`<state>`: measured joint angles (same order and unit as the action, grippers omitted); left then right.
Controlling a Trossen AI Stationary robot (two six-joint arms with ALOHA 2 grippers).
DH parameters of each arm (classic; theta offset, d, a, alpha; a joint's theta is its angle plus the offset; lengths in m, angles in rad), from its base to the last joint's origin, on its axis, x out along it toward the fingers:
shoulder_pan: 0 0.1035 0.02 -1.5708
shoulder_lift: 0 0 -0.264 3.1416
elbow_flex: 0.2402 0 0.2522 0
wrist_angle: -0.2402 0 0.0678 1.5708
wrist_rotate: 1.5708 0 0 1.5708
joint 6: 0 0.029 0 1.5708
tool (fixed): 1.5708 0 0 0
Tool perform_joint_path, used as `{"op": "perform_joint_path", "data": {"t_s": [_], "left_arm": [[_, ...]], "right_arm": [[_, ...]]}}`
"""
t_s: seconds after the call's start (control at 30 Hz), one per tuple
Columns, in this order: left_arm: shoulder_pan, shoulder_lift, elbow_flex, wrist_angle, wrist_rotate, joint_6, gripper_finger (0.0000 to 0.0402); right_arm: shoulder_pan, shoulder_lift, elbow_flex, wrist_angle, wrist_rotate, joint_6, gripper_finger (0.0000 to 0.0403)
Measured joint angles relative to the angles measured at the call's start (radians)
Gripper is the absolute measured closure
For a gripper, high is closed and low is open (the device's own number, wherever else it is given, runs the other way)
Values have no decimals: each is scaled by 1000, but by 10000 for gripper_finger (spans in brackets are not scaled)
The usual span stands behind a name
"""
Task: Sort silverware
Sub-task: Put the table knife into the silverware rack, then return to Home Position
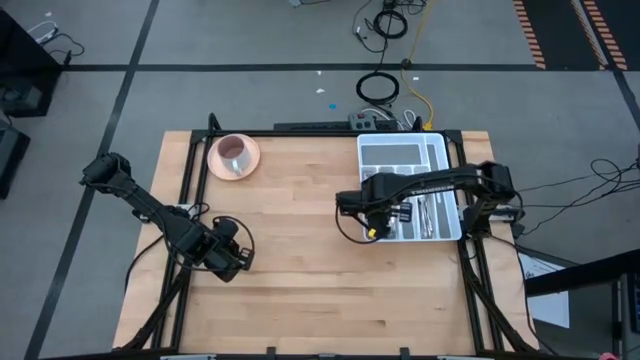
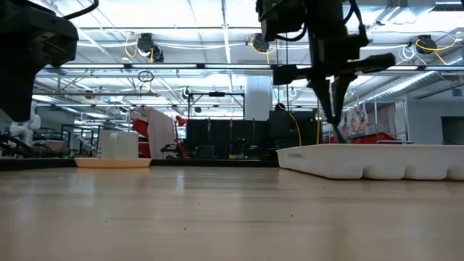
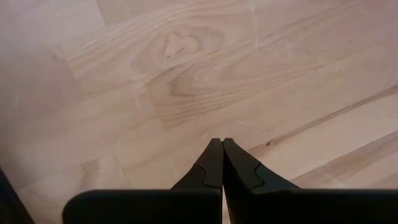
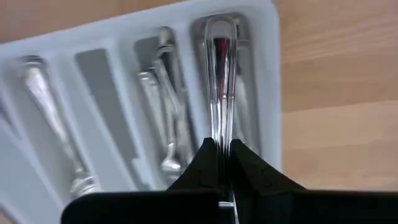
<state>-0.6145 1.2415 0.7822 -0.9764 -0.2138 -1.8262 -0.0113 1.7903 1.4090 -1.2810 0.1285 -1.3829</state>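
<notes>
Right claw [image 4: 222,144] pinches a knife [image 4: 221,74] over the white tray [image 1: 452,178] at three o'clock; left claw [image 3: 222,144], pressed together, hovers at eight.

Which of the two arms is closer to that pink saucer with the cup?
The left. Its gripper sits over bare wood just in front of the pink saucer, on the same side of the table. The right gripper is across the table, over the white tray.

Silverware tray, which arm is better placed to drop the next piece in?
The right. Its gripper is shut on a silver utensil directly above the white tray. The left gripper is shut, empty, over bare table.
</notes>
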Motion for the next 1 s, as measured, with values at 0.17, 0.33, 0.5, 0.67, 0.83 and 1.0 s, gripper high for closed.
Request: {"op": "perform_joint_path", "data": {"t_s": [0.17,0.33,0.5,0.67,0.83,1.0], "left_arm": [[1,0,0,2,0,-1,401],[0,0,0,2,0,-1,401],[0,0,0,2,-1,0,401],[0,0,0,0,-32,0,401],[0,0,0,1,-78,-2,387],[0,0,3,62,-154,0,381]], "right_arm": [[-2,48,0,72,-4,-24,403],[-11,97,0,75,-21,-31,403],[-36,124,0,104,-33,-70,400],[-66,125,0,139,-30,-27,401],[-75,121,0,135,21,60,386],[-76,72,54,51,93,317,364]]}}
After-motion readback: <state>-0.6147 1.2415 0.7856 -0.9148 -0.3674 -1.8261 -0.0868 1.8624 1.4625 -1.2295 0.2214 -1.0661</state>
